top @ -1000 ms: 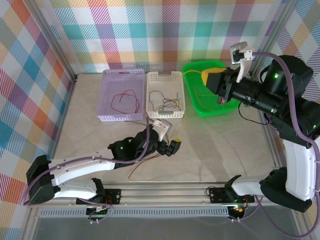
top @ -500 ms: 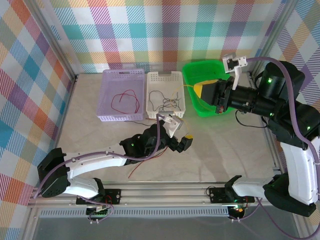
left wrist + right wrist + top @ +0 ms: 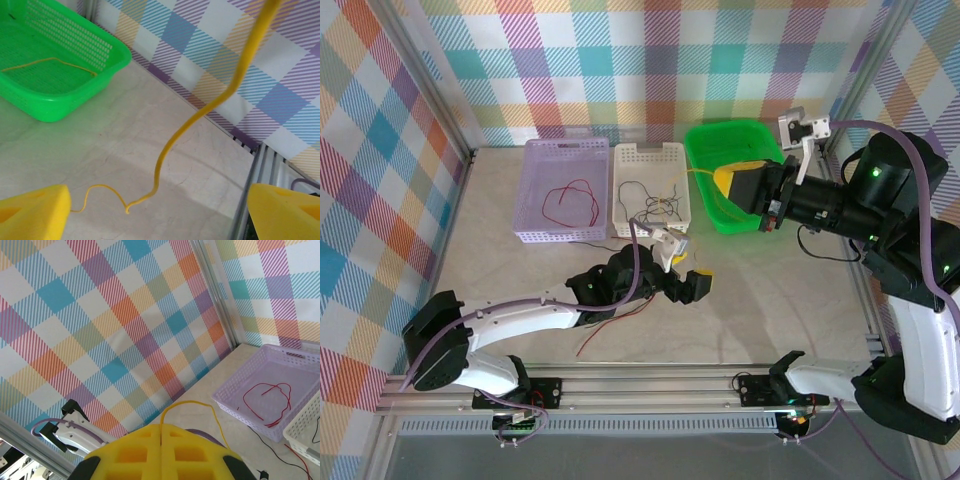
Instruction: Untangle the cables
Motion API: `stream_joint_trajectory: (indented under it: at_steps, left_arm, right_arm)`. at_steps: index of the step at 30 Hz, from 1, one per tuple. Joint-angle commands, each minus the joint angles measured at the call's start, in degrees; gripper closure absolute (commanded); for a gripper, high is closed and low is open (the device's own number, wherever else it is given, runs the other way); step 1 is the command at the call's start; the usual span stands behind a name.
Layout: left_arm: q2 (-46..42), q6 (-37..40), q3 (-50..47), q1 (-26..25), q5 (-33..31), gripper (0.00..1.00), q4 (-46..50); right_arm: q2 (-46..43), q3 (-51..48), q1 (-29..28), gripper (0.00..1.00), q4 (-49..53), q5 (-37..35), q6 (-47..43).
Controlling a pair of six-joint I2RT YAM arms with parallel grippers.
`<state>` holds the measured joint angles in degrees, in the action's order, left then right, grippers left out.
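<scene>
R gripper (image 3: 728, 183), pads pressed together on the yellow cable (image 3: 200, 112), hangs over the green tray (image 3: 720, 128) at 1 o'clock. L gripper (image 3: 692, 285) is mid-table, fingers (image 3: 30, 210) spread wide, the strand's loose tail dangling between them. Best bet: pinch low on the tail, then draw apart slowly. Red cable (image 3: 570, 200) in lilac tray (image 3: 566, 145) at 11, black cables (image 3: 650, 208) in white tray (image 3: 648, 149) at 12. Red strand (image 3: 595, 340) under L arm could snag

Marble table (image 3: 770, 300) with lilac tray (image 3: 560, 236), white tray (image 3: 650, 150), green tray (image 3: 725, 125), red cable (image 3: 592, 340)
</scene>
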<state>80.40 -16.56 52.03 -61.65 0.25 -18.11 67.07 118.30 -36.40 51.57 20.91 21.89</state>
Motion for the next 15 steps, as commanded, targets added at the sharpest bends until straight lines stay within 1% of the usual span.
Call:
stream_joint_trajectory:
  at_steps: [1, 5, 7, 12, 15]
  left_arm:
    - [0.3, -3.42, -0.99, 0.56, 2.9, 0.11, -5.56]
    - [-0.47, -3.83, -1.36, 0.56, 1.84, 0.18, -6.8]
    - [-0.99, -3.58, -1.46, 0.56, 1.23, 0.31, -7.02]
    - [-1.61, -3.57, -1.21, 0.55, 1.26, 0.49, -6.96]
    - [-1.89, -3.31, -0.9, 0.56, 1.98, 0.65, -5.97]
  right_arm:
    - [-1.14, -1.35, 0.02, 1.0, -3.72, 0.94, 1.36]
    - [-1.31, -1.96, -0.01, 1.0, -4.47, 2.12, 2.25]
    - [-1.5, -2.66, 0.02, 1.0, -5.36, 2.78, 2.82]
    - [-2.46, -4.9, -0.03, 1.0, -7.27, 3.52, 3.71]
    - [-2.82, -5.23, 0.02, 1.0, -7.1, 2.36, 3.57]
